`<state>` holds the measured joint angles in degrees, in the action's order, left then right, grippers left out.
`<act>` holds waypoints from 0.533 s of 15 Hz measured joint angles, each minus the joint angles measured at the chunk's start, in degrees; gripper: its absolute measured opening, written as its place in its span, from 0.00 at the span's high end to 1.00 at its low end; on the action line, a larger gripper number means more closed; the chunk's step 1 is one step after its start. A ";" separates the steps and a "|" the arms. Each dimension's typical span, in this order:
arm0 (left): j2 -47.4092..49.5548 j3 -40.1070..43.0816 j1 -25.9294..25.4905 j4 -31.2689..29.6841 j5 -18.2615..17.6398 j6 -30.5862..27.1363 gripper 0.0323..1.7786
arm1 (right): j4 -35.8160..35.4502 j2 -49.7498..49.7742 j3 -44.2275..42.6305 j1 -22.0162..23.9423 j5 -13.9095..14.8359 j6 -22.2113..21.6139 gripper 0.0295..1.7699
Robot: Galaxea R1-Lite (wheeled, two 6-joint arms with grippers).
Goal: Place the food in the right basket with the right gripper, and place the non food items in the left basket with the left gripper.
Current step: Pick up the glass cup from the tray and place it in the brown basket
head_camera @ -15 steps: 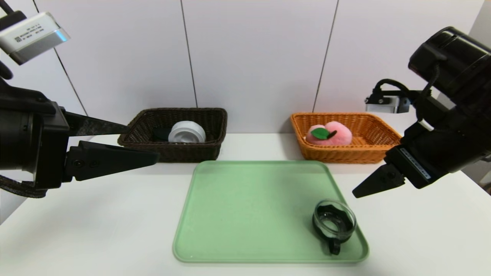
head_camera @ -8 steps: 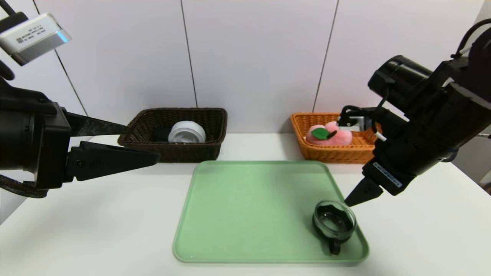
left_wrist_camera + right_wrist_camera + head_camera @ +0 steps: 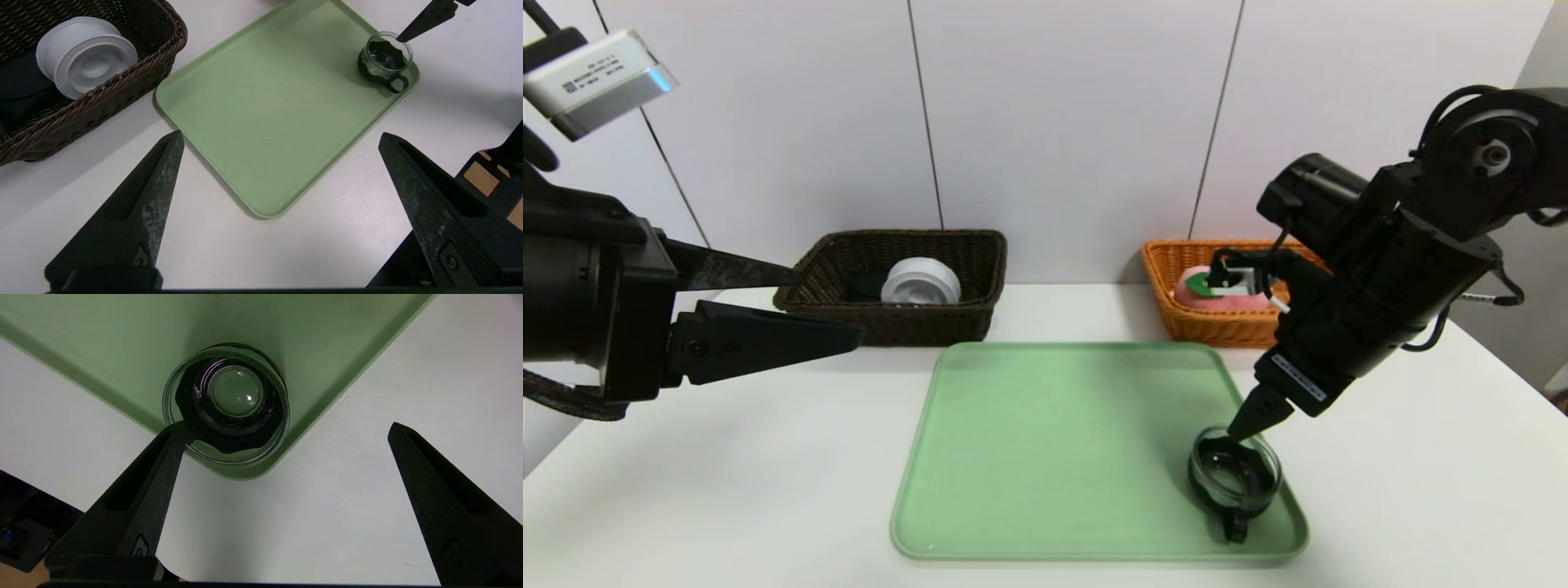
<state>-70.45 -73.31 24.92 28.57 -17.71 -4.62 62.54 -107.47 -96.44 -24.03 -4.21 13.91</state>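
**Over the tray's 4 o'clock corner: wrong arm lined up on the last item**

At the 4 o'clock corner of the green tray (image 3: 1045,457), the glass cup (image 3: 1235,478) stands upright, its black handle pointing toward the near edge. It is the only item left on the tray. The right gripper (image 3: 286,428) hangs steeply over it with its fingers spread wide and nothing between them; one fingertip (image 3: 179,430) sits at the cup's rim, the other lies well outside over bare table. Whether the tip touches the glass cannot be told.

The left gripper (image 3: 282,139) is parked at 9 o'clock of the tray, fingers also wide apart and empty, pointing across toward the tray, with the dark brown basket (image 3: 980,253) at 11 o'clock. That basket already holds the white container (image 3: 920,282) with the black pouch (image 3: 866,286) beneath it. The orange basket (image 3: 1176,269) at 1 o'clock holds the plush peach (image 3: 1217,296), partly hidden by the right arm.

Assessment: the food is sorted; the cup alone remains, and it is a non-food item assigned to the left gripper and the dark basket. If the right gripper takes it regardless, the fingers should be centred so they straddle the rim, not one tip inside. The glass looks smooth and light; an off-centre close would likely push it over the tray lip. The handle should be kept clear of the closing line, and descent kept slow.
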 joint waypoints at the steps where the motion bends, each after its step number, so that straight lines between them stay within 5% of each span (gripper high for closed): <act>1: -0.05 0.00 0.00 0.00 -0.01 0.02 0.05 | 0.02 -0.27 0.30 0.00 0.00 0.06 0.04; 8: -0.05 0.02 -0.01 0.00 0.02 0.09 0.05 | -0.33 -3.44 1.51 -0.28 0.05 0.69 0.04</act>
<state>-70.50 -73.29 24.91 28.57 -17.69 -4.53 62.21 -110.91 -94.93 -24.31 -4.16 14.60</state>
